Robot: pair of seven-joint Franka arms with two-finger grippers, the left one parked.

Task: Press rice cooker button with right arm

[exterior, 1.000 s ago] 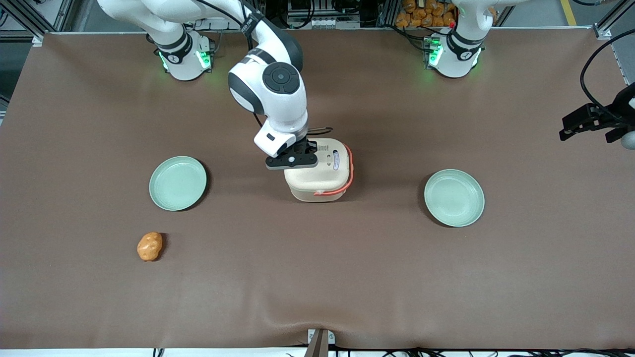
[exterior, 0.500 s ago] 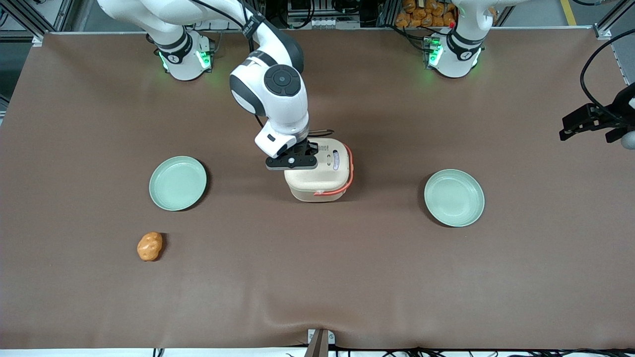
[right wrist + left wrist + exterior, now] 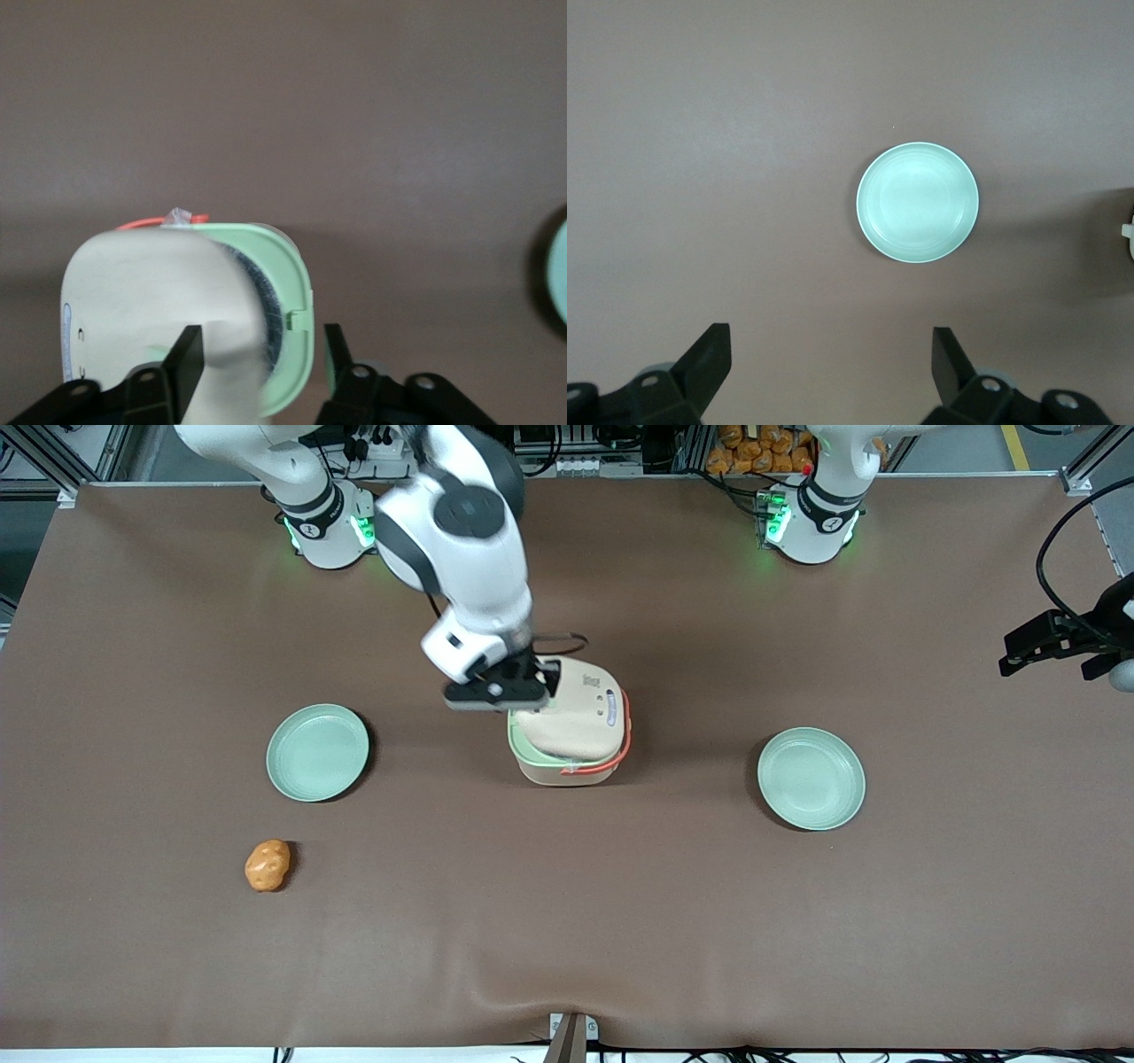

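The cream rice cooker (image 3: 567, 766) stands mid-table. Its lid (image 3: 574, 710) is tilted up, showing the pale green rim (image 3: 524, 755), and the coral-orange handle (image 3: 623, 742) lies round the body. The right arm's black gripper (image 3: 498, 689) hovers just above the cooker's edge that faces the working arm's end. In the right wrist view the gripper (image 3: 261, 354) is open and empty, over the raised lid (image 3: 146, 292), the green rim (image 3: 299, 305) and a strip of the dark inner pot (image 3: 268, 312).
One mint-green plate (image 3: 317, 752) lies toward the working arm's end and another (image 3: 811, 779) toward the parked arm's end; the latter also shows in the left wrist view (image 3: 918, 203). An orange potato-like lump (image 3: 267, 865) lies nearer the front camera than the first plate.
The cooker's lid has sprung up from closed to tilted open. The gripper has risen and drawn back a little toward the working arm's end.
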